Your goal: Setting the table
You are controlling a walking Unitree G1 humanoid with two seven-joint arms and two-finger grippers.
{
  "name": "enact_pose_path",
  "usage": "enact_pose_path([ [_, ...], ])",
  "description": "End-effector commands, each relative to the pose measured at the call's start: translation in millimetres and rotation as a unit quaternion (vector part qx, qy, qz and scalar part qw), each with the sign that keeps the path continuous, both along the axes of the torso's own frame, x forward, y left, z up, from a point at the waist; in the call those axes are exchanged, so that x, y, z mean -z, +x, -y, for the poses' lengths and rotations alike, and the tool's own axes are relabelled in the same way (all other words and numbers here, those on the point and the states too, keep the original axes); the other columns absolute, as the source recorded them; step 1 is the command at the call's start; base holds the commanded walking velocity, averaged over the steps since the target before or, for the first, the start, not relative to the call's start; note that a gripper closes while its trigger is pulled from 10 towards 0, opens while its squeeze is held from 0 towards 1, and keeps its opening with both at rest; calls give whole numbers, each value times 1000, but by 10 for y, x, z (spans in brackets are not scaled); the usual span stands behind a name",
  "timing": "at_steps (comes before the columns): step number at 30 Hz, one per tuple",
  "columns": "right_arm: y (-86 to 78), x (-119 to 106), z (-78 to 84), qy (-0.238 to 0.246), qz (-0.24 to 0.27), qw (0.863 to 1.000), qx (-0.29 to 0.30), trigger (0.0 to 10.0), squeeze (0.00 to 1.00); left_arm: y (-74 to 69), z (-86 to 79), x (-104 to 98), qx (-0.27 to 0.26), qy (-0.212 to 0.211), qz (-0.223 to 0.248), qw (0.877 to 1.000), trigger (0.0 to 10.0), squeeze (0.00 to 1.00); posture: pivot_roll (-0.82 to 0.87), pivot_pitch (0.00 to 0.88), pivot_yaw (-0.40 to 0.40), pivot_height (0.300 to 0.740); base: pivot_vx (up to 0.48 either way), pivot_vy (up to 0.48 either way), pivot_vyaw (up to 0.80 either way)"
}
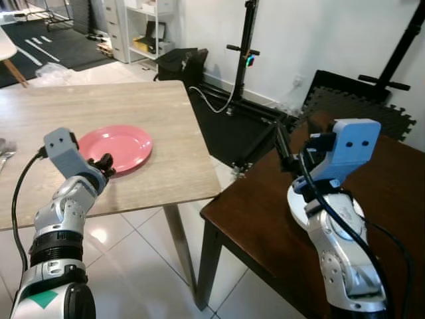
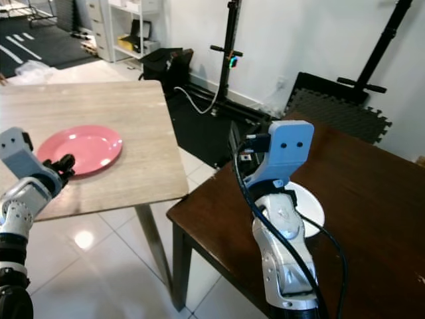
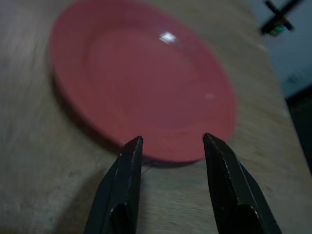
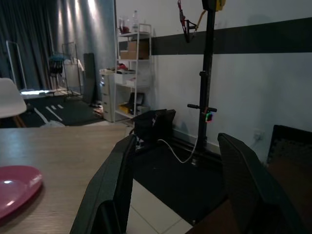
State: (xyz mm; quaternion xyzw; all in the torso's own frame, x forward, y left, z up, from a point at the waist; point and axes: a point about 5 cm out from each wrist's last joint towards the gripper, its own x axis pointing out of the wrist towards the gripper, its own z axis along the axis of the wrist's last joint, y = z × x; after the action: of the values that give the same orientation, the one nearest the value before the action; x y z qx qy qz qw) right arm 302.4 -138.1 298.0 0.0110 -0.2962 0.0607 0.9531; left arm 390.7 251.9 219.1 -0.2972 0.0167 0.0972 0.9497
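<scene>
A pink plate [image 1: 114, 147] lies on the light wooden table [image 1: 153, 119]. My left gripper [image 3: 171, 141] is open just off the plate's [image 3: 146, 83] near rim, its black fingers [image 1: 105, 163] pointing at it without touching. A white plate [image 2: 311, 205] rests on the dark wooden table [image 2: 372, 199], mostly hidden behind my raised right arm. My right gripper [image 4: 176, 141] is open and holds nothing, held above the dark table and pointing toward the room.
A tiled gap [image 1: 146, 266] separates the two tables. Black stands [image 1: 247, 46] and floor mats [image 1: 345, 100] sit by the wall behind. White shelves [image 1: 143, 26] stand at the back left. A white chair [image 1: 8, 53] is at the far left.
</scene>
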Motion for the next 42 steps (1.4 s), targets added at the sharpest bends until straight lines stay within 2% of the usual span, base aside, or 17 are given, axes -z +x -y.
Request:
enact_pose_path([
  [1,9,-29,-29,-4,4,1000,-12,10000,0,16,-27,67,-14,-26,-3,1000,10000,0,72,202,-9,740,0,0,0],
  [6,25,-121,-78,-13,2,999,-50,10000,0,86,-47,35,-27,-66,9,997,10000,0,39,253,-26,740,0,0,0],
  [13,-29,-154,-13,-21,-2,999,-45,10000,0,119,-78,-30,-37,-115,25,992,10000,0,5,305,-28,740,0,0,0],
  [19,-81,-152,26,-18,-5,999,-35,10000,0,130,-87,-21,-42,-156,24,987,10000,0,-11,316,-22,740,0,0,0],
  [20,-102,-140,46,-16,-10,999,-31,10000,0,130,-73,40,-49,-178,13,983,2157,0,-17,316,-18,740,0,0,0],
  [22,-108,-136,52,-16,-11,999,-30,10000,0,129,-69,59,-51,-185,10,981,2157,0,-17,316,-18,740,0,0,0],
  [23,-118,-132,72,-15,-14,999,-26,10000,0,127,-47,111,-51,-183,-4,982,0,0,-23,315,-19,740,0,0,0],
  [27,-125,-147,135,-10,-17,1000,-15,10000,0,109,-26,220,-61,-211,-19,975,0,0,-27,314,-28,740,0,0,0],
  [34,-116,-167,165,-4,-21,1000,-12,10000,0,89,-67,256,-67,-222,-17,973,0,0,-25,315,-35,740,0,0,0],
  [41,-103,-168,155,-1,-24,1000,-14,10000,0,73,-120,250,-73,-221,-14,972,0,0,-18,312,-43,740,0,0,0],
  [42,-101,-166,153,-1,-25,1000,-14,10000,0,69,-141,238,-75,-209,-8,975,0,0,-15,308,-43,740,0,0,0],
])
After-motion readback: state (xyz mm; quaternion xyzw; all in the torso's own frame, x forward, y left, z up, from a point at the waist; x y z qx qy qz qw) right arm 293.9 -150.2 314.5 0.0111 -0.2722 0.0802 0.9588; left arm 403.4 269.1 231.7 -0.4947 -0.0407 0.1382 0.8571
